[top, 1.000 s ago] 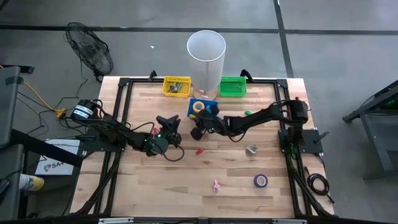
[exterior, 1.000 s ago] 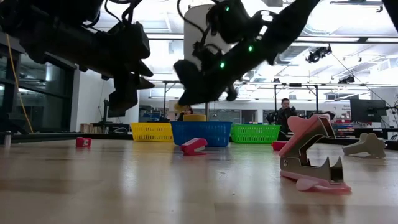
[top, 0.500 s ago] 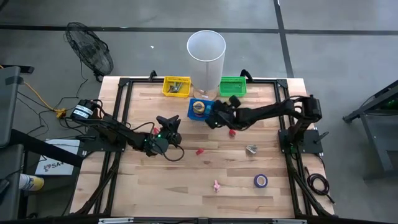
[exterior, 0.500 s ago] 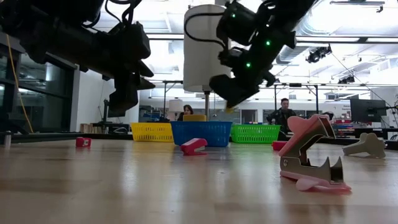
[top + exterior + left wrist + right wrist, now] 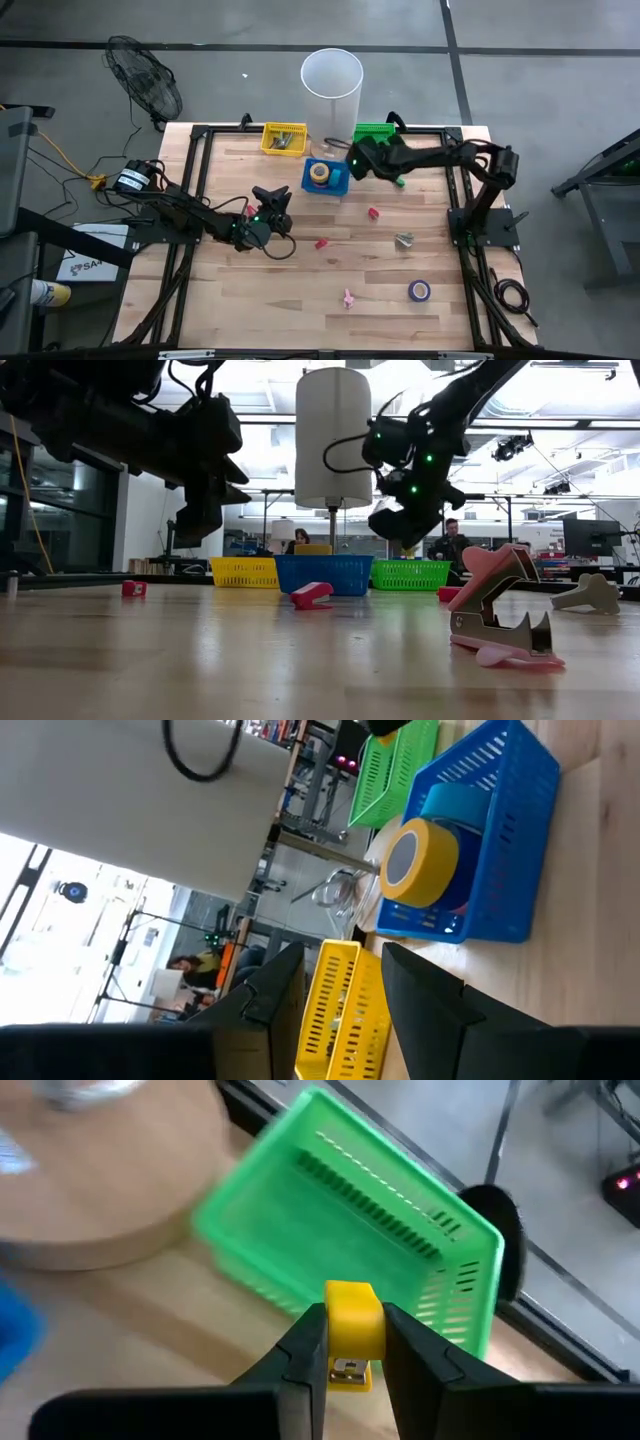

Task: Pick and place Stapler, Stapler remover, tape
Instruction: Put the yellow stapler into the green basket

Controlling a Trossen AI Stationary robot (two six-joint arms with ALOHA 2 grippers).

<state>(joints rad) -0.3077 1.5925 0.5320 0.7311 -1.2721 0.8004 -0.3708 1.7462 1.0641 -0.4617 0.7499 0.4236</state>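
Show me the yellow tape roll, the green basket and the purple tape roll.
yellow tape roll (image 5: 420, 860), left wrist view, outer band
green basket (image 5: 340, 1220), right wrist view, inside floor
purple tape roll (image 5: 419, 291), high view, ring

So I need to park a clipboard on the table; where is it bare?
Bare wood runs along the near edge left of the pink staple remover, and under the yellow basket. Crowded: the middle, around the red stapler and left pincer.
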